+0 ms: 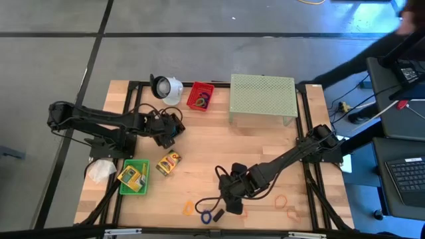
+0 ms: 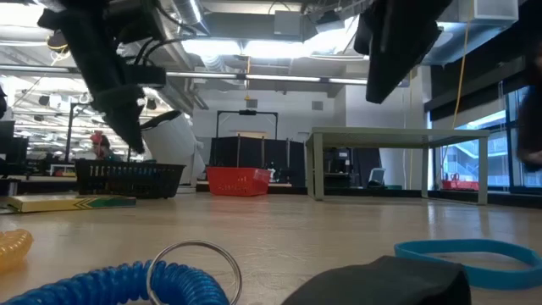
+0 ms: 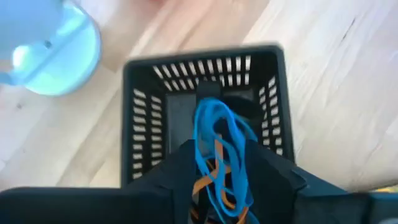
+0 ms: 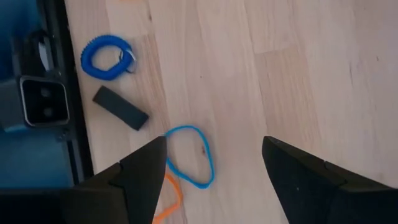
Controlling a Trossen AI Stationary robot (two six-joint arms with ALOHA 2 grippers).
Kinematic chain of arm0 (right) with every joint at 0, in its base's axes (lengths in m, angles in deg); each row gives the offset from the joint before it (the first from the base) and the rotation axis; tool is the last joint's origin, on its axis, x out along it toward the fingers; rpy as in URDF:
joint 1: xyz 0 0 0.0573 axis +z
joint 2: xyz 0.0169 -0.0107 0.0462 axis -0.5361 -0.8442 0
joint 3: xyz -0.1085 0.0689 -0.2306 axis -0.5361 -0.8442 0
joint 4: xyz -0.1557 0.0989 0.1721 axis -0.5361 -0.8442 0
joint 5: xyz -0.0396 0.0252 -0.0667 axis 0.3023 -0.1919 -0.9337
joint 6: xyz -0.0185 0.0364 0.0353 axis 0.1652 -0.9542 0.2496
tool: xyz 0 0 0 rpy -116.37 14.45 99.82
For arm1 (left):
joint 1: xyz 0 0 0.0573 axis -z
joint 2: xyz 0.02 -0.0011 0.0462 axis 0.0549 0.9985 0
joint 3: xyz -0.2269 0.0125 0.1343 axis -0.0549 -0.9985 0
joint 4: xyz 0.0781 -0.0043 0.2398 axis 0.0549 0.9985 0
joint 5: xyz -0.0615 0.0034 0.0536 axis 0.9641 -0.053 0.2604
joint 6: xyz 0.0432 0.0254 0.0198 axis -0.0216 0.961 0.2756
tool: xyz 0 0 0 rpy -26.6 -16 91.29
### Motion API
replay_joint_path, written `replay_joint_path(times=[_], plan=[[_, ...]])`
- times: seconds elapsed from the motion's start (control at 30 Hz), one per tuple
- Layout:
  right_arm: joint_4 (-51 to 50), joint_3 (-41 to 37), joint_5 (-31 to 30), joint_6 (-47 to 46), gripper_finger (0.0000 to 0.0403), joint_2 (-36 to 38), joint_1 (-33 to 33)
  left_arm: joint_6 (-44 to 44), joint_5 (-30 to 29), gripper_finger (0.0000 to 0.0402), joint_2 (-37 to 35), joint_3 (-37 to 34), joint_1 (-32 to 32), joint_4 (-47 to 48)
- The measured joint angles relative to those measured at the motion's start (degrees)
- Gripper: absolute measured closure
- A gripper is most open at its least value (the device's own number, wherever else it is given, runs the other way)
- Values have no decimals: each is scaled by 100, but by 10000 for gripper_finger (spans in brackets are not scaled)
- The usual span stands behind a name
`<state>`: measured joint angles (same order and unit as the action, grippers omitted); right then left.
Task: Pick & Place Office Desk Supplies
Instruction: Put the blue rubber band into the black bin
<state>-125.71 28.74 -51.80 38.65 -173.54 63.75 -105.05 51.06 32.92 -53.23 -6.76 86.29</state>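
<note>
Left gripper (image 3: 217, 186): poised over a black slatted basket (image 3: 267, 81), jaws parted partway; blue rubber band (image 3: 217, 143) and orange rubber band (image 3: 208, 180) draped between the fingers, whether pinched or loose cannot be told.
Blue band, lie: long axis running from the fingers out toward the basket's far wall, loops hanging over the opening.
Black basket, contents: dark interior, nothing else made out.
Left wrist view only: the bands at the fingers; in the high view merely a dark cluster beside the white cup-shaped object (image 1: 166, 87).
Right gripper (image 4: 214, 168): fingers spread wide, holding nothing, above bare wood near the table's front edge.
Under right gripper: thin blue band loop (image 4: 189, 155) flat on the wood, elongated, long axis roughly along the gripper's forward line; orange band (image 4: 168, 199) touching it by one finger.
Farther out: black flat bar (image 4: 120, 107) lying diagonal; blue coiled ring (image 4: 104, 57) with a metal loop beyond it.
Low view only: coil (image 2: 93, 284) and metal ring up close.
Red basket (image 1: 200, 97): light green ring and purple and blue coiled rings inside.
Green tray (image 1: 134, 176): yellow-green crayon box (image 1: 131, 175) within.
Second crayon box (image 1: 168, 163): on the wood just beside the tray, tilted.
Pale green mesh stand (image 1: 262, 98): at the table's rear.
</note>
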Motion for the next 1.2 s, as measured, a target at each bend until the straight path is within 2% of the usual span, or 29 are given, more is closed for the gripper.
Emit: replay_joint_path(times=[0.2, 0.47, 0.7, 0.87, 1.2], plan=[[-238, 0, 66, 278, 136, 0, 0, 1, 16, 244, 0, 639, 3, 236], [-219, 0, 57, 677, 136, -50, 74, -140, 546, 247, -4, 1277, 350, 34], [-144, 0, 41, 1091, 136, -445, 233, -141, 618, 246, -2, 1327, 1012, -498], [-136, -2, -311, 1582, 139, -743, 302, -344, 563, 245, -2, 1327, 1465, -848], [6, -4, -365, 1703, 191, -990, 306, -486, 552, 245, -2, 1327, 2086, -1692]])
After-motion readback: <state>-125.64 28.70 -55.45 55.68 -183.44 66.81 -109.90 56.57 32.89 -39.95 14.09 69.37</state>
